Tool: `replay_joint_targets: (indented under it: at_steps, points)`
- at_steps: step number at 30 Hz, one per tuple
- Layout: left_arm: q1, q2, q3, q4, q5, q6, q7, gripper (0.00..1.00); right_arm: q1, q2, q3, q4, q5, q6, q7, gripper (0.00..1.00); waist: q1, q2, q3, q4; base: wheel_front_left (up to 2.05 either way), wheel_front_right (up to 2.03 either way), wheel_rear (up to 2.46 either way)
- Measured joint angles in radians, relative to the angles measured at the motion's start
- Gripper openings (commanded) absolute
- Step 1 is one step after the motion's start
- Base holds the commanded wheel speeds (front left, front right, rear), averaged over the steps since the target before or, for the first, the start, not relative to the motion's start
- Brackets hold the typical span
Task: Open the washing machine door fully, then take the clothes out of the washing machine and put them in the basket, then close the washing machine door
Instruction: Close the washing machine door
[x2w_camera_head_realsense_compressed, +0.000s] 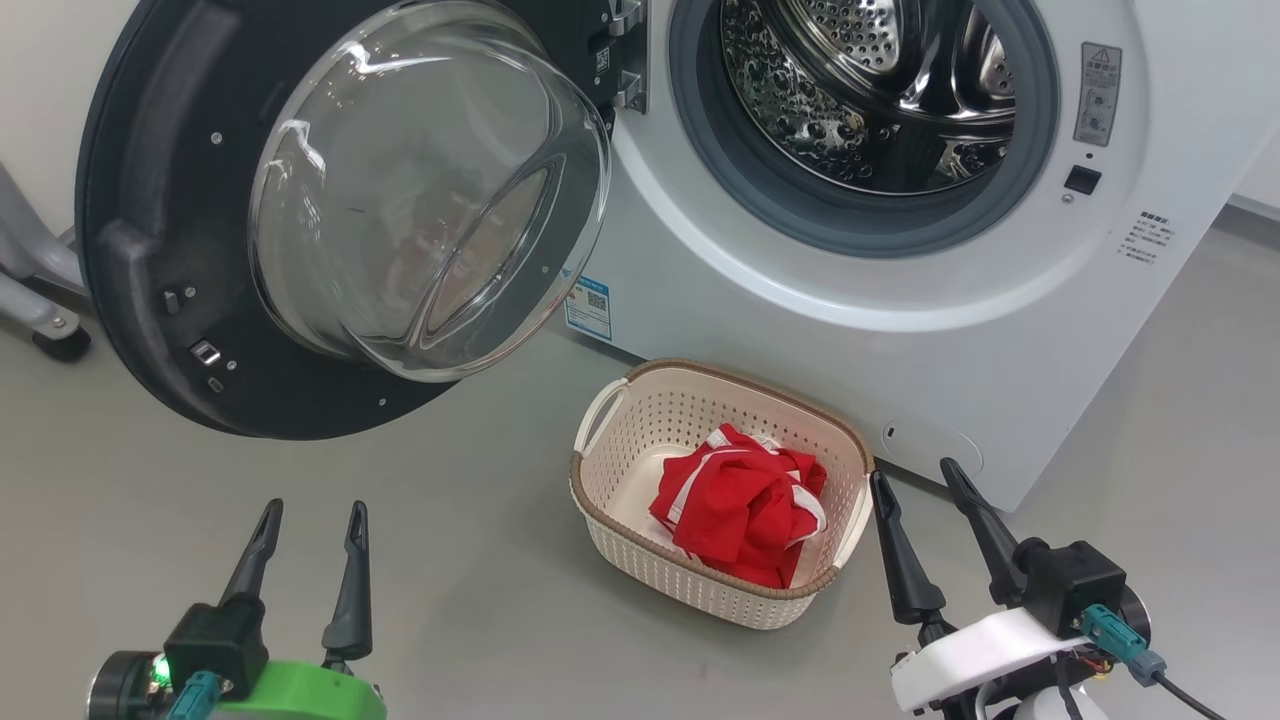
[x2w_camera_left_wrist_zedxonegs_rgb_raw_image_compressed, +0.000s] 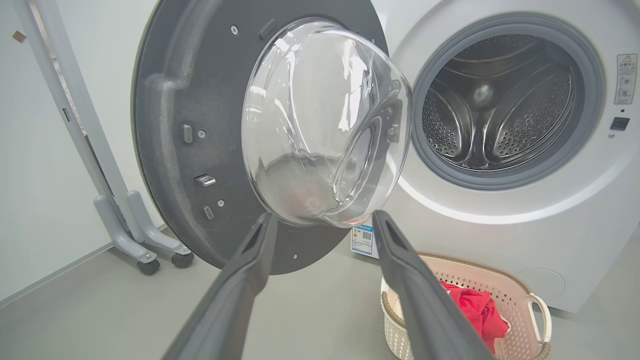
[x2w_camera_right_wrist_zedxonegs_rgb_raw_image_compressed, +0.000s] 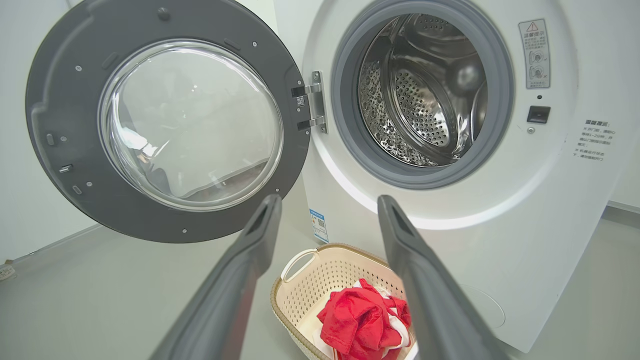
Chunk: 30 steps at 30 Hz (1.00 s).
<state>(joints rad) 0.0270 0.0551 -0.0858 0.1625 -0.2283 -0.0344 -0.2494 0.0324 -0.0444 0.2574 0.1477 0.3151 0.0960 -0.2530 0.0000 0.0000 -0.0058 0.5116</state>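
The left gripper (x2w_camera_head_realsense_compressed: 315, 507) has two long, thin, dark fingers with pointy tips. They come out of a black boxy block (x2w_camera_head_realsense_compressed: 215, 640). Beside it are a tiny green light (x2w_camera_head_realsense_compressed: 160, 672) and a blue-green plug (x2w_camera_head_realsense_compressed: 195, 692). Below sits a bright green rounded cover (x2w_camera_head_realsense_compressed: 300, 697). The right gripper (x2w_camera_head_realsense_compressed: 913, 472) has the same dark fingers and black block. It has a white rounded cover (x2w_camera_head_realsense_compressed: 975, 655), and a thin black cable (x2w_camera_head_realsense_compressed: 1190, 698) runs from its plug.

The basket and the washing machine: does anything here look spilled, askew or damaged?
Nothing stands out. The clothes lie bunched inside the basket, none on the floor. The basket stands upright before the washing machine. The washing machine door hangs wide open, its glass unbroken, and the drum looks empty.
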Motion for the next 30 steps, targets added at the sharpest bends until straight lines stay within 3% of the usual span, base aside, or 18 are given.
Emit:
replay_joint_targets:
  at_steps: [23, 24, 25, 26, 30]
  points:
    - [0.014, 0.000, 0.000, -0.005, 0.000, 0.000, 0.000, 1.00, 0.000, 0.000, 0.002, 0.005, 0.001, 0.000, 0.000, 1.00, 0.0000, 0.0000, -0.004, -0.008, 0.00, 0.00, 0.00]
    - [0.015, 0.000, 0.001, -0.006, 0.000, 0.000, 0.000, 0.95, 0.000, 0.000, 0.004, 0.005, 0.001, 0.000, 0.000, 1.00, 0.0000, 0.0000, -0.003, -0.008, 0.00, 0.00, 0.00]
    - [0.015, 0.000, 0.001, -0.007, -0.001, 0.000, 0.000, 0.39, 0.000, 0.000, 0.005, 0.005, 0.001, 0.000, 0.000, 1.00, 0.0000, 0.0000, -0.001, -0.009, 0.00, 0.00, 0.00]
    - [0.015, 0.000, 0.002, -0.008, -0.002, 0.000, 0.000, 0.00, 0.000, 0.000, 0.007, 0.005, 0.001, 0.000, 0.000, 1.00, 0.0000, 0.0000, 0.001, -0.009, 0.00, 0.00, 0.00]
    - [0.016, -0.001, 0.014, -0.018, -0.008, -0.001, 0.000, 0.00, -0.004, 0.000, 0.017, 0.004, 0.001, 0.000, 0.000, 1.00, 0.0000, 0.0000, 0.014, -0.013, 0.00, 0.00, 0.00]
